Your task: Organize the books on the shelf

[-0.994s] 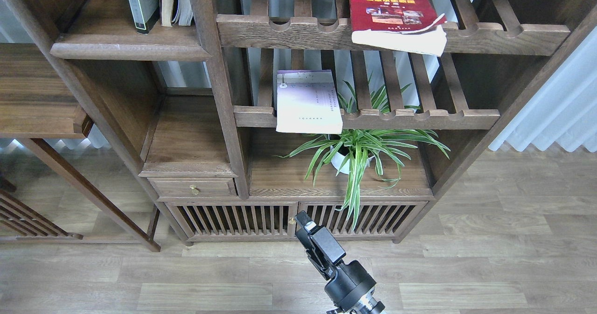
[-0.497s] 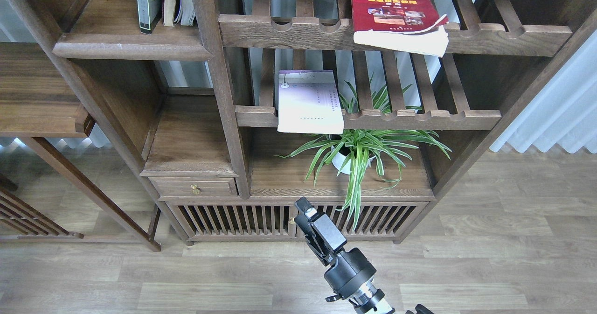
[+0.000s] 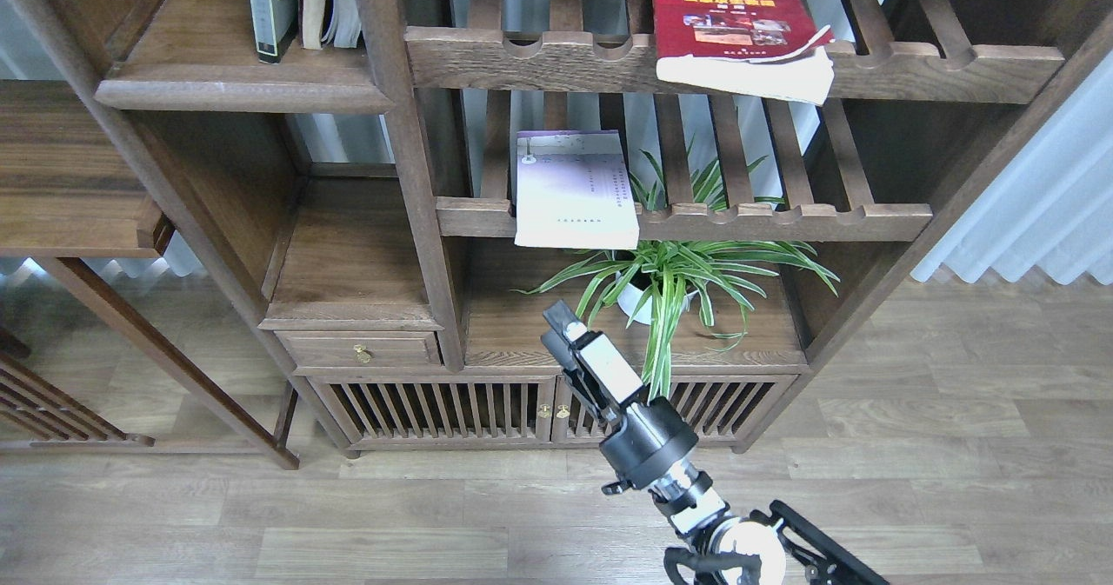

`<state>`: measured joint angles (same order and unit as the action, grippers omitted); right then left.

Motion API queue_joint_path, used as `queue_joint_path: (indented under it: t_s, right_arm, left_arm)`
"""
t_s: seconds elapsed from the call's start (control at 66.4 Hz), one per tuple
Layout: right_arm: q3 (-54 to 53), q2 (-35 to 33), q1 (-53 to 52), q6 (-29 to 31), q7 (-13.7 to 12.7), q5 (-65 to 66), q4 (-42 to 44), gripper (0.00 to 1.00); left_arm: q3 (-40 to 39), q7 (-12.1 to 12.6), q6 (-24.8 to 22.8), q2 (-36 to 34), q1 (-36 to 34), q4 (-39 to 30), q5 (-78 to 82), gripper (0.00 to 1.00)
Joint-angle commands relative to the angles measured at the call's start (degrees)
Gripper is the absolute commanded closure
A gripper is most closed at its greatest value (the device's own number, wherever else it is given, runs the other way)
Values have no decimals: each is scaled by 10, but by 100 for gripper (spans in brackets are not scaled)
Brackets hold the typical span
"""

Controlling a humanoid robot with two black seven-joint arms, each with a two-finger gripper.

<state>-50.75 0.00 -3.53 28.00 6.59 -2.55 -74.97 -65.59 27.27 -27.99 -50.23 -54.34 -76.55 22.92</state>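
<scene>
Books are in three places: on the shelf [image 3: 235, 89] at upper left the yellow-green book [image 3: 265, 3] stands upright with its dark spine to the front, next to some other upright volumes; the lavender book [image 3: 574, 192] lies flat on the lower rack [image 3: 765, 220], its near edge past the front rail; the red book [image 3: 735, 33] lies flat on the upper rack [image 3: 913, 68], its near corner overhanging and the cover a little curled. All three look like paperbacks, so I judge them light but soft: a book held by one corner will probably bend. The overhanging edge is the natural place to take hold, pinching through cover and pages near the middle of that edge. The red book is thick and probably heavier, so it needs a wider opening. The right gripper [image 3: 565, 342] is below the lavender book, near the plant [image 3: 669, 276], and holds nothing; it is seen edge-on, so I cannot tell how far it is open. The left gripper is only just visible at the top left edge.
</scene>
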Motion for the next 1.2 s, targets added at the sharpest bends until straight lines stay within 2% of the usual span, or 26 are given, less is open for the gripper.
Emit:
queue_joint_path:
  t_s: [0.0, 0.03, 0.241, 0.572, 0.708, 1.189]
  right_arm:
    - [-11, 0, -26, 0, 0, -1, -7, 8]
    - [-32, 0, -33, 0, 0, -2, -7, 8]
    - [-110, 0, -30, 0, 0, -5, -7, 8]
    - [-181, 0, -37, 0, 0, -5, -33, 8]
    - [-188, 0, -57, 0, 0, -4, -35, 11]
    - [-215, 0, -112, -1, 0, -2, -33, 10]
  left_arm:
    - [-38, -1, 0, -5, 75, -26, -11, 0]
    - [-66, -1, 0, -5, 119, -26, -12, 0]
    - [-149, -6, 0, 4, 249, -26, -12, 0]
    - [-212, -6, 0, 50, 397, -18, -12, 0]
    - [-216, -6, 0, 74, 430, -13, -12, 0]
    - [-236, -6, 0, 93, 436, -8, -12, 0]
